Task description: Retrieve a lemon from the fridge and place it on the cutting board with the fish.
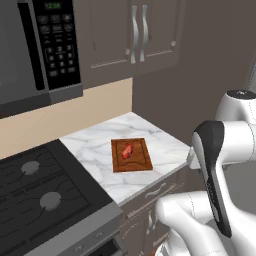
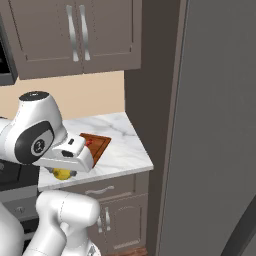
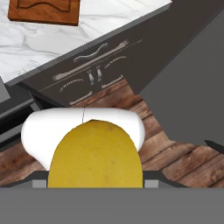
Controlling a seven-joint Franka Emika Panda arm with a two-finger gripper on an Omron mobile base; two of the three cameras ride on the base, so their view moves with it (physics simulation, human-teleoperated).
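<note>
The yellow lemon (image 3: 95, 155) sits between the jaws of my gripper (image 2: 63, 170), close up in the hand view and hiding the fingertips. From the right base view the lemon (image 2: 60, 174) hangs under the white hand, in front of the counter's edge. The reddish-brown cutting board (image 1: 131, 155) lies on the marble counter (image 1: 95, 145) with the red fish (image 1: 128, 150) on it. The board (image 2: 98, 144) is just behind the hand, with the fish (image 2: 89, 142) partly hidden by it. In the hand view the board (image 3: 46, 11) lies at the top left. The grey fridge (image 2: 215, 125) stands at the right.
A black stove (image 1: 40, 190) adjoins the counter on the left, under a microwave (image 1: 40, 45). Upper cabinets (image 2: 75, 35) hang above the counter. Drawers and cabinet doors (image 3: 94, 70) run below it, over a wooden floor (image 3: 175, 157).
</note>
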